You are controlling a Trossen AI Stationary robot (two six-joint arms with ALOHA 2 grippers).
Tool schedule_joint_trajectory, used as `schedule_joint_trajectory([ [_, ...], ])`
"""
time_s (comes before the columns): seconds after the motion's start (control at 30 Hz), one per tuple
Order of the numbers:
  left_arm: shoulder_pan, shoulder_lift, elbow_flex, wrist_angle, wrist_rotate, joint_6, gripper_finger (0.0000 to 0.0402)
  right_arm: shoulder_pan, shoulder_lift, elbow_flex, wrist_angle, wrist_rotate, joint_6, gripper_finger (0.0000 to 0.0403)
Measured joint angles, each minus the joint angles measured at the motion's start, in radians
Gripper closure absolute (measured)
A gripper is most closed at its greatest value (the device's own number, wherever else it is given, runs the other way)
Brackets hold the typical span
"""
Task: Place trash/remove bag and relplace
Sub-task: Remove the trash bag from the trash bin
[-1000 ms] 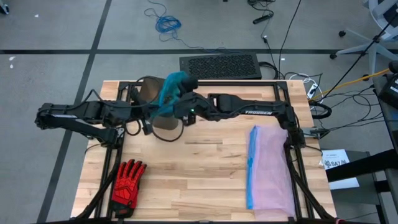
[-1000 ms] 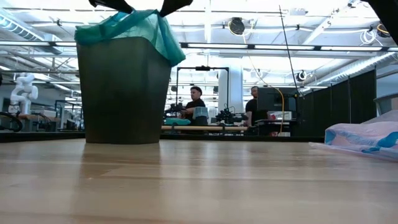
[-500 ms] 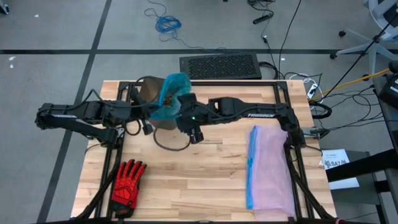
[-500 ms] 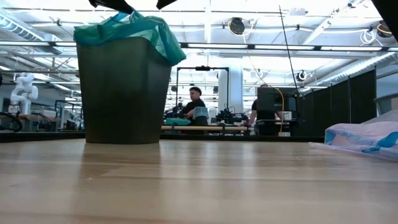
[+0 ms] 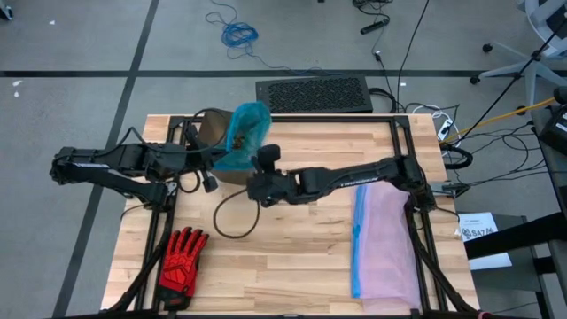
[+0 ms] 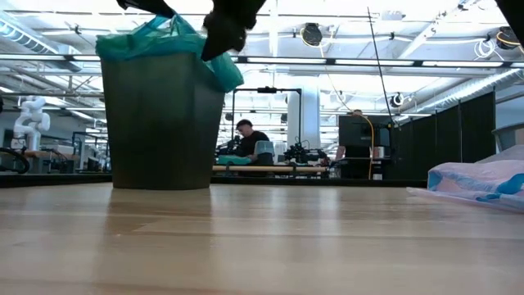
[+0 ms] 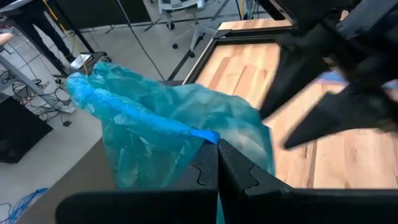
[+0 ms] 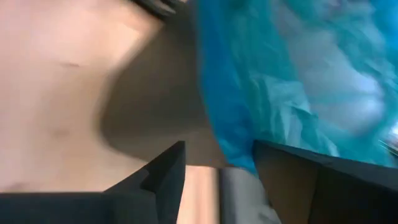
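Observation:
A dark grey bin (image 6: 164, 123) stands at the table's far left, lined with the teal bag (image 5: 244, 133), whose crumpled top rises over the rim (image 6: 164, 37). One flap of the bag hangs down the bin's right side (image 6: 225, 74). Small brown lumps of trash (image 5: 237, 140) show in the bag's mouth. My left gripper (image 7: 217, 163) comes in from the left at the bin's rim and is shut on the bag. My right gripper (image 8: 217, 174) is open beside the bin's right wall, near the hanging flap (image 8: 249, 124); the low view shows my right gripper (image 6: 223, 33) too. My left gripper pinches a gathered edge of the bag's top (image 7: 200, 135) between its two shut fingers. It comes from the table's left, slanting a little down. The bag stays in the bin with this part drawn up over the rim. My right gripper: I cannot tell whether its fingers touch the flap.
A red-and-black glove (image 5: 182, 257) lies at the near left. A pale lilac bag with a blue rim (image 5: 383, 239) lies along the right side. A black cable loop (image 5: 235, 217) hangs from my right gripper over the wood near the bin. People sit in the room beyond (image 6: 246, 135).
My right gripper has come down from above the bin's top and toward the table's near edge. It now hangs beside the bin's right wall, in front of the bag's hanging flap. The cable loop has trailed nearer with it.

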Motion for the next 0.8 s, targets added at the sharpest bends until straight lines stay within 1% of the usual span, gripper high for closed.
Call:
schedule_joint_trajectory([
  [0.07,0.0,0.0,0.0,0.0,0.0,0.0,0.0402,0.0,0.0,-0.072,0.153,0.132,-0.036,0.0237],
  [0.13,0.0,0.0,0.0,0.0,0.0,0.0,0.0402,-0.003,0.0,-0.136,0.313,0.226,-0.12,0.0254],
  [0.23,0.0,0.0,0.0,0.0,0.0,0.0,0.0402,-0.009,0.001,-0.188,0.482,0.287,-0.286,0.0302],
  [0.33,0.0,0.0,0.0,0.0,0.0,0.0,0.0402,-0.008,0.001,-0.189,0.57,0.327,-0.458,0.0379],
  [0.37,0.0,0.0,0.0,0.0,0.0,0.0,0.0402,-0.005,-0.001,-0.183,0.59,0.329,-0.515,0.0389],
  [0.4,0.0,0.0,0.0,0.0,0.0,0.0,0.0402,-0.003,-0.004,-0.175,0.605,0.328,-0.553,0.0392],
  [0.53,-0.001,0.0,0.0,0.0,0.0,0.0,0.0402,-0.005,-0.031,-0.104,0.608,0.31,-0.656,0.0401],
  [0.63,-0.009,0.0,0.0,0.0,0.0,-0.007,0.0402,-0.02,-0.065,-0.05,0.57,0.264,-0.707,0.0402],
  [0.73,-0.021,0.0,0.0,0.002,0.0,-0.009,0.0402,-0.041,-0.098,0.036,0.465,0.216,-0.71,0.0403],
  [0.8,-0.028,0.0,0.0,0.006,0.0,-0.01,0.0402,-0.063,-0.116,0.12,0.332,0.163,-0.648,0.0403],
])
